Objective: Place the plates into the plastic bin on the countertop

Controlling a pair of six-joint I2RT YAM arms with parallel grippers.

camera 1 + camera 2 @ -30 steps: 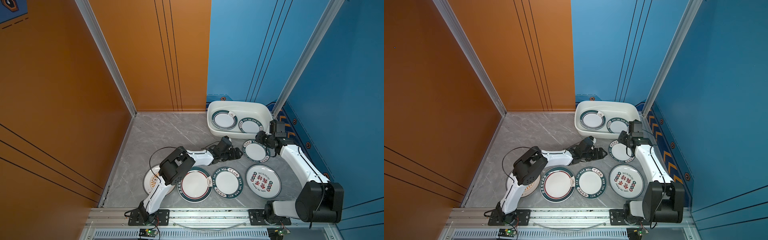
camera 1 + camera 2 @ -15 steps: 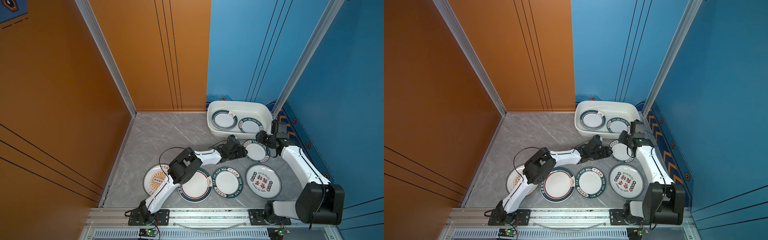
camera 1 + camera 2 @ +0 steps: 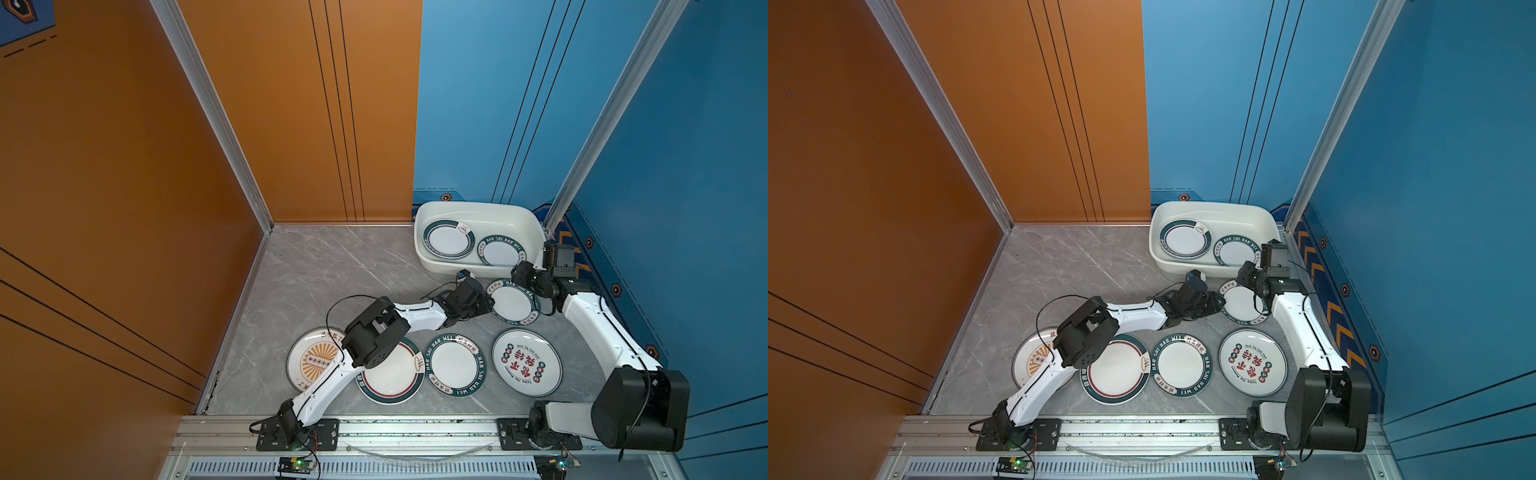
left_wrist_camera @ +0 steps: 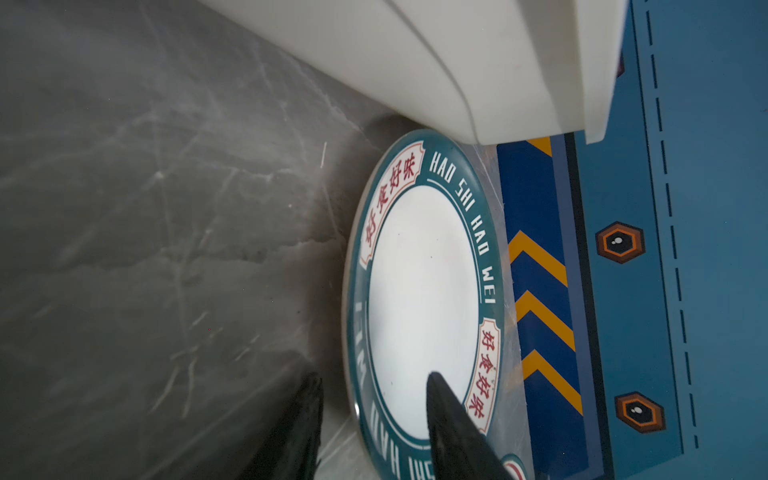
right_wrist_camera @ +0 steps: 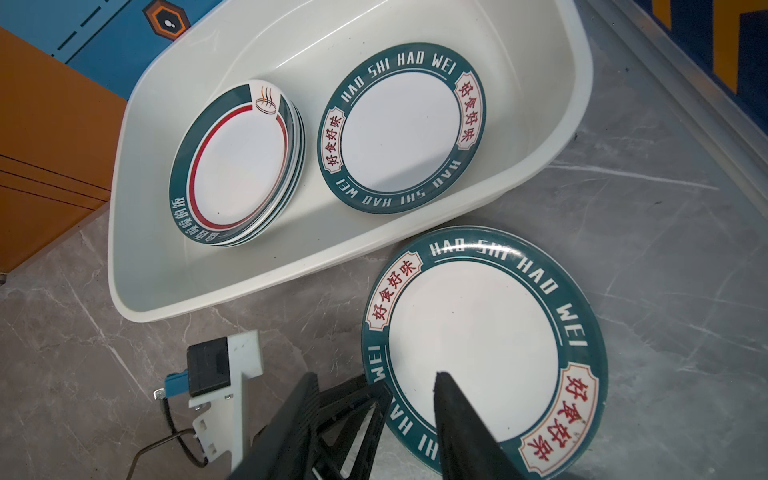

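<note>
While lying flat on the counter (image 3: 316, 270), just in front of the near wall of the plastic bin (image 3: 498, 218) toward its right end, shows as a green-rimmed lettered plate (image 3: 514, 302), not yet inside. Straddled at the rim, in front of the bin's middle, by the left arm's fingers (image 4: 444, 407): one over the white centre, the other outside the rim above bare counter. Apart in the left wrist view with the rim between; cannot tell whether pinching it or merely around it. Overhung on the side nearest the bin's right corner by the right arm's fingers (image 5: 453, 415), spread apart, clamping nothing.

Inside the bin, side by side: a stack of red-ringed plates (image 3: 449, 240) at the left end, a second lettered plate (image 3: 500, 252) at the right end.

Farther out from the bin, a row of four more lying flat: sunburst plate (image 3: 307, 361) farthest left, then ringed plate (image 3: 395, 374), both partly behind the left arm (image 3: 374, 332) in both top views, then third lettered plate (image 3: 456, 365) and red-character plate (image 3: 526, 361), in line with the bin's right end. Past that row, farthest from the bin, the aluminium rail (image 3: 415, 428).
</note>
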